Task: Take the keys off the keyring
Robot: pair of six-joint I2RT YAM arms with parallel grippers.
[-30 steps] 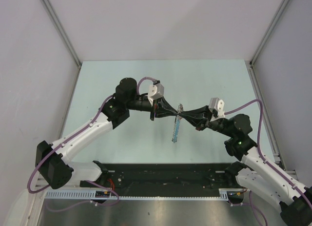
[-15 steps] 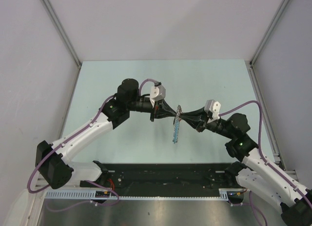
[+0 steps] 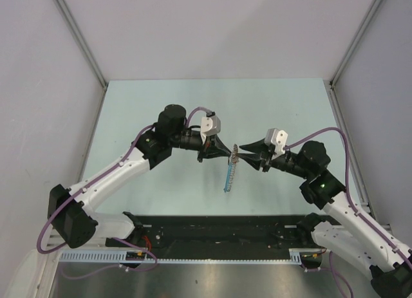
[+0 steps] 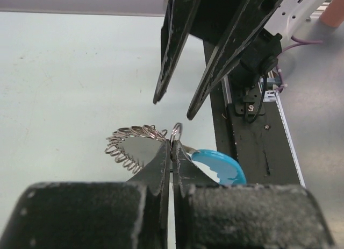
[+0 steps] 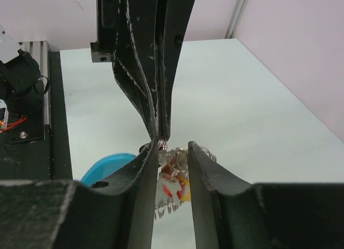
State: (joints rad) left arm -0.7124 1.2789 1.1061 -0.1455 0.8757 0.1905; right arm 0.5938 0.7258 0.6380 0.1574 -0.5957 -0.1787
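Observation:
The left gripper [image 3: 228, 156] is shut on the keyring [image 4: 176, 133], a thin wire ring, and holds it above the table. The keys [image 4: 134, 147], a small silvery cluster edged with wire loops, hang from the ring beside the left fingertips. The blue strap [image 3: 229, 176] dangles below them; it also shows in the left wrist view [image 4: 221, 164]. The right gripper [image 3: 243, 155] is open, its fingers [image 5: 145, 157] on either side of the keys [image 5: 180, 173] and facing the left gripper tip to tip. I cannot tell whether the right fingers touch the keys.
The pale green table top [image 3: 161, 111] is bounded by grey walls at the back and both sides. The black base rail [image 3: 219, 230] runs along the near edge under the arms.
The right gripper has opened and come down a little. The left gripper has carried the ring, keys and strap slightly down and to the left.

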